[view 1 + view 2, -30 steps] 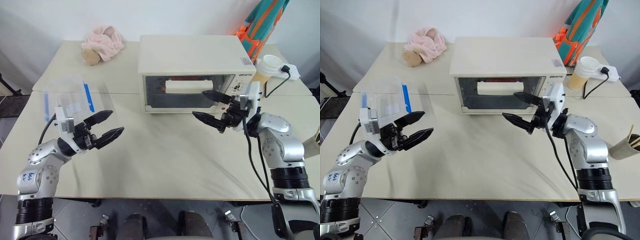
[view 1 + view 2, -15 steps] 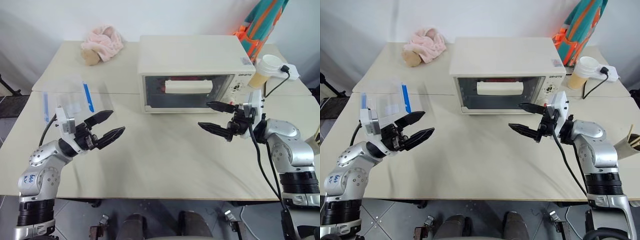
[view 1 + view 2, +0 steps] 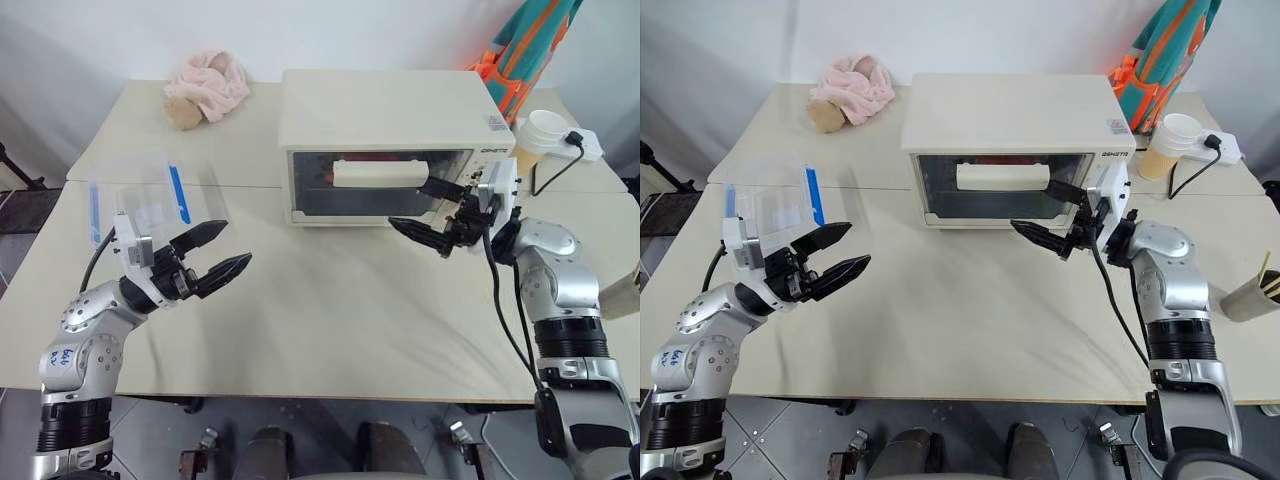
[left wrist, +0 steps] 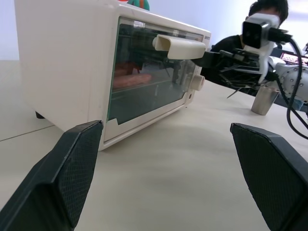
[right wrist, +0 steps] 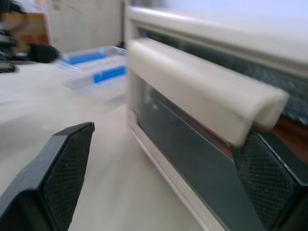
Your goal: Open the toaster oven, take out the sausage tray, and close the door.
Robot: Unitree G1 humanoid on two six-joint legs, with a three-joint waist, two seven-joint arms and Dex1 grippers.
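The cream toaster oven (image 3: 385,105) stands at the back middle of the table. Its glass door (image 3: 375,190) is shut, with the bar handle (image 3: 380,173) across the top. Reddish sausages (image 4: 130,81) show dimly behind the glass; the sausage tray under them is mostly hidden. My right gripper (image 3: 411,204) is open in front of the door's right side, one finger (image 5: 269,187) close under the handle's end (image 5: 255,108). I cannot tell if they touch. My left gripper (image 3: 237,243) hovers open and empty over the table's left front, pointing toward the oven.
A clear plastic box with blue clips (image 3: 150,205) sits behind the left gripper. A pink cloth bundle (image 3: 205,88) lies at the back left. A paper cup (image 3: 540,135) and a white power strip (image 3: 585,147) with its cable are right of the oven. A person (image 4: 267,14) sits beyond the table.
The right gripper dipped a little away from the door, then came back up to the handle's right end. The left arm has kept still.
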